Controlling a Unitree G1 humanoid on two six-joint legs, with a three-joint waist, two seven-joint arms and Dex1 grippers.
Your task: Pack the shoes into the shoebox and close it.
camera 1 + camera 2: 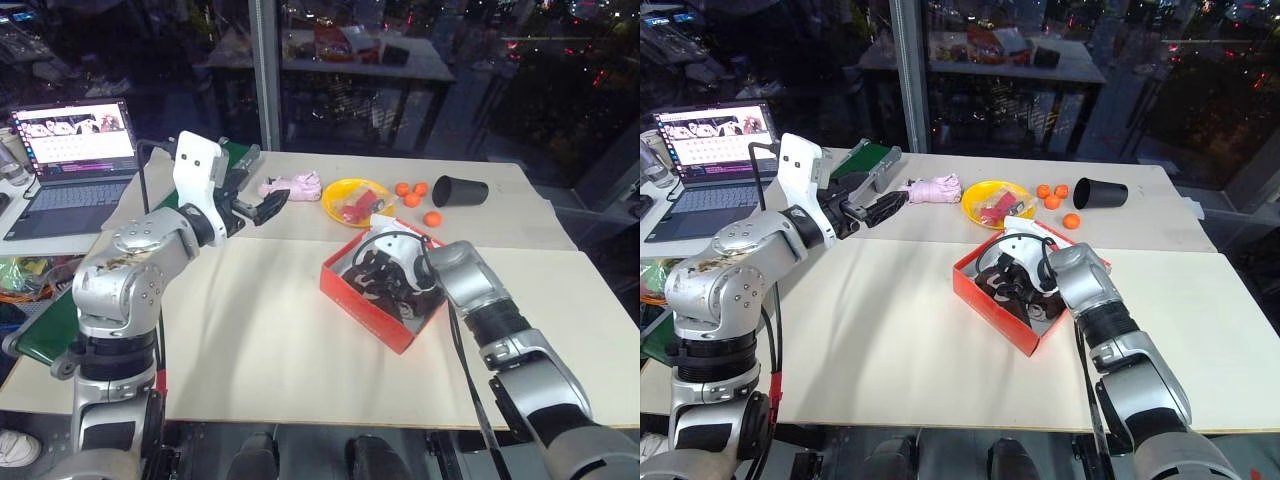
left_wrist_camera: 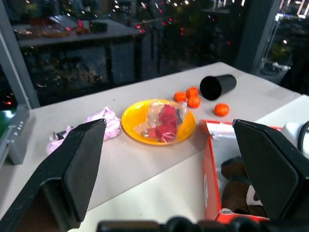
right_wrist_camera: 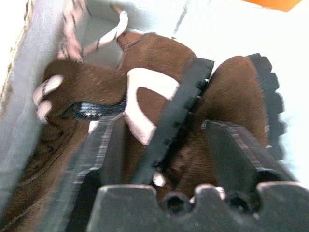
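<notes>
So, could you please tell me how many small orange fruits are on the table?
4: three oranges clustered between the yellow plate and the black cup, one alone nearer the shoebox.

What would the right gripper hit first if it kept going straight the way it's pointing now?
Most likely the brown shoes lying in the shoebox. The right gripper points down into the box, its fingers open just above the shoes, with nothing in between.

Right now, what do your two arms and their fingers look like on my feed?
Both arms are silver-grey metal with black joint bands. The left gripper carries a white housing and two broad black wedge fingers. The right gripper has black ridged fingers, a white housing and a looping black cable.
</notes>
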